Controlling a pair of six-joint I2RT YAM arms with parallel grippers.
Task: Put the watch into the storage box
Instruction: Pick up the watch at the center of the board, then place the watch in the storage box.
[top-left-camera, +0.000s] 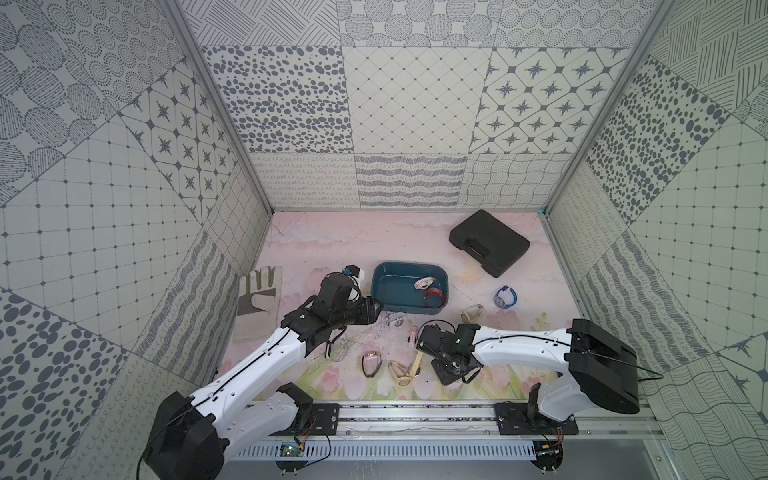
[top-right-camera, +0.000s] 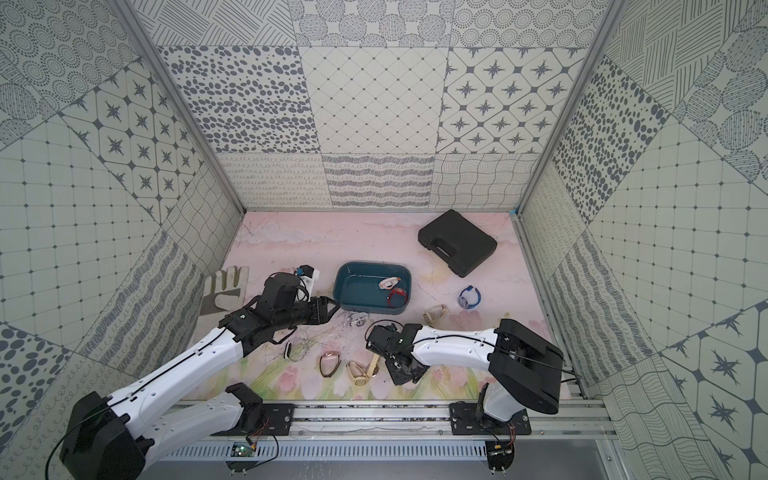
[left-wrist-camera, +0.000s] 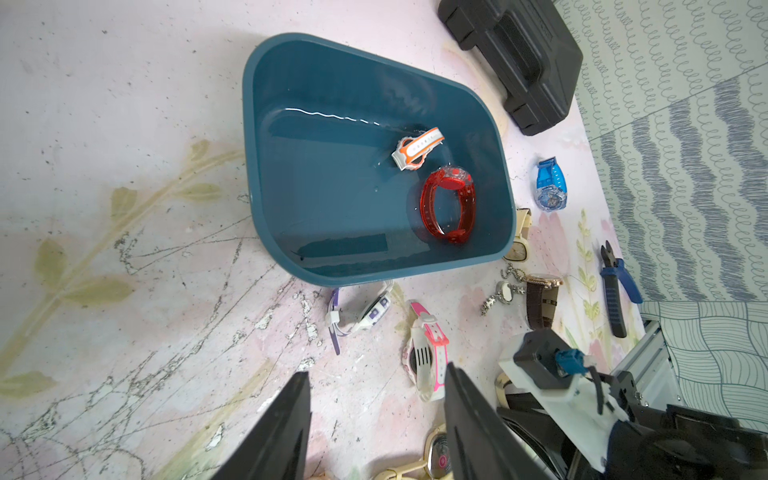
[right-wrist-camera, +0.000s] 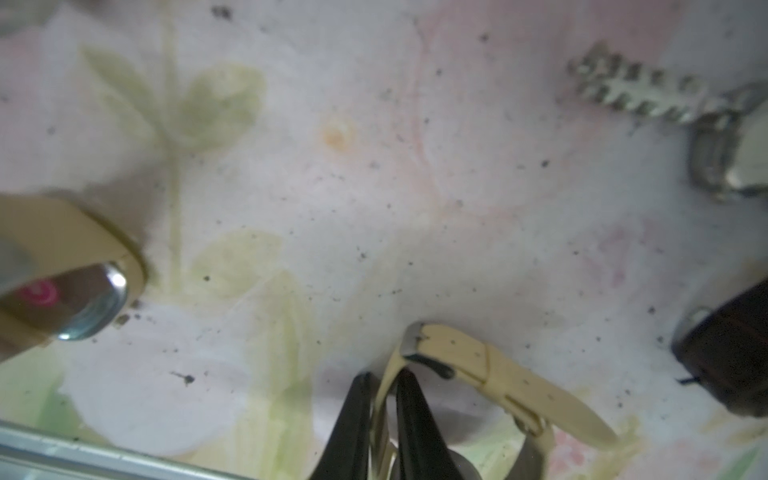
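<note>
Right gripper (right-wrist-camera: 384, 374) pinches just the thin strap of the beige watch (right-wrist-camera: 478, 361) near the worktop's front edge, so it may slip loose before reaching the storage box (top-left-camera: 379, 286) mid-worktop; left gripper (left-wrist-camera: 378, 370) spread, empty.

One storage box (top-left-camera: 390, 291): dark teal plastic tub, rounded corners, low walls; stood upright and open near the black case (top-left-camera: 489, 243). One watch (right-wrist-camera: 453, 353): cream strap, metal buckle; was outside the box, farther from the case than the box was.
</note>
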